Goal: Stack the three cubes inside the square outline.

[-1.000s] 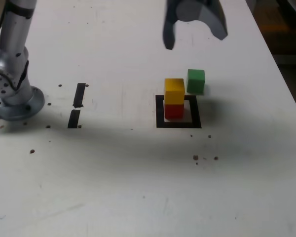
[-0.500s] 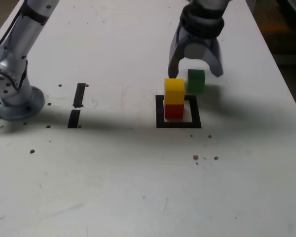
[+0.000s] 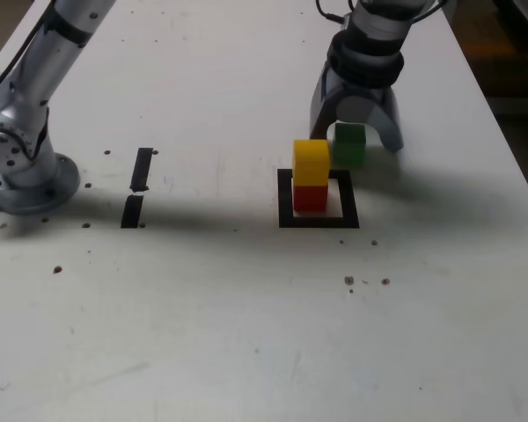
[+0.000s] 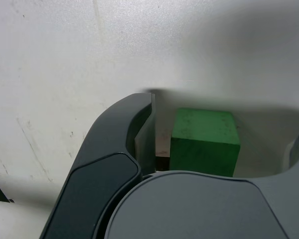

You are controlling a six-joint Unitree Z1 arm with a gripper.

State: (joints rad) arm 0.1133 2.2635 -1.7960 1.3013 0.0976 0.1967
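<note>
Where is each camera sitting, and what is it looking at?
Exterior view: off the arm, above the white table, looking down at the yellow cube atop the red cube in the black square outline; the silver arm base and hand show.
Wrist view: on the wrist, looking past the open dark grey hand at the table.
Both views show the small green cube between the fingers.

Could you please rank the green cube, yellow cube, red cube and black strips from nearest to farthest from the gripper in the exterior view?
1. Green cube, between the open jaws of the gripper.
2. Yellow cube, atop the stack.
3. Red cube, beneath it.
4. Black strips, far on the exterior view's left.
</note>
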